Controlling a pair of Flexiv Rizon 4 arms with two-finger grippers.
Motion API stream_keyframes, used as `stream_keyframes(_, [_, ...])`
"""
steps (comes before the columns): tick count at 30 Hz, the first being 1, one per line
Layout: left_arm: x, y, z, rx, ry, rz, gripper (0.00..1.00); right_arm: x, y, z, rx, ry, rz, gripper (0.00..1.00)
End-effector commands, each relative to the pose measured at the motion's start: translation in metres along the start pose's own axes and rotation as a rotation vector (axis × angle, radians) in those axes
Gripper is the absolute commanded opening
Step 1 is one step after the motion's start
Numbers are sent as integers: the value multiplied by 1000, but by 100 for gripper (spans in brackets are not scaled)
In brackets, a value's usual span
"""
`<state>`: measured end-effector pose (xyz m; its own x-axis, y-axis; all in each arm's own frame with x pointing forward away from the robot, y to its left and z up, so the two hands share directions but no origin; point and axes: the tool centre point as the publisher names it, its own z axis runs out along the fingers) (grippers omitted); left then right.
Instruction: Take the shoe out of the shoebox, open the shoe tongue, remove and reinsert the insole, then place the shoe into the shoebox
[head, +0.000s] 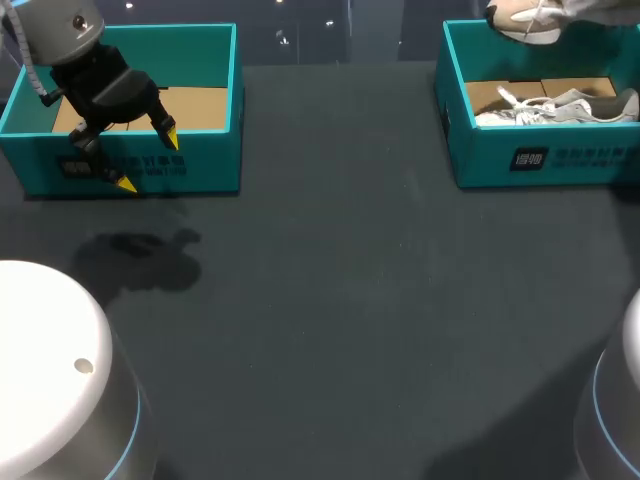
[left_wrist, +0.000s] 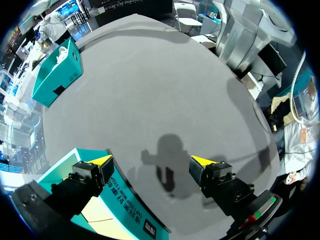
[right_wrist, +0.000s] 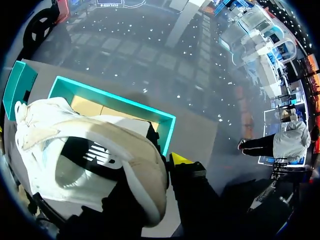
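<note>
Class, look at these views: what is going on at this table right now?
The right gripper holds a pale shoe up above the right shoebox, where a second shoe lies. The left gripper hangs open, with nothing in it, over the front wall of the left shoebox.

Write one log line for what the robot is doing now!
left gripper: open, empty, at left shoebox | right gripper: holding shoe above right shoebox | second shoe: inside right shoebox
</note>
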<state>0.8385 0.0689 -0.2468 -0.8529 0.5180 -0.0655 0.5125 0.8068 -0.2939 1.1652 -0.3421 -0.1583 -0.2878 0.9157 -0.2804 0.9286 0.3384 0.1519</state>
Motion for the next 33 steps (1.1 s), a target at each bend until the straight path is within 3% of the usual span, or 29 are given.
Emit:
stream_keyframes(1, [0,0,0,-2,1,0,100,6,-9,-5,-14,-23,1,0])
stream_keyframes(8, [0,0,0,-2,1,0,100,6,-9,-5,-14,-23,1,0])
stream_keyframes(13, [0,0,0,-2,1,0,100,15,-9,22,31,-54,61,0])
stream_keyframes(24, [0,0,0,-2,1,0,100,10,-11,54,91,-87,142,0])
stream_keyframes(33, [0,0,0,-2,1,0,100,8,-13,55,85,-79,166,0])
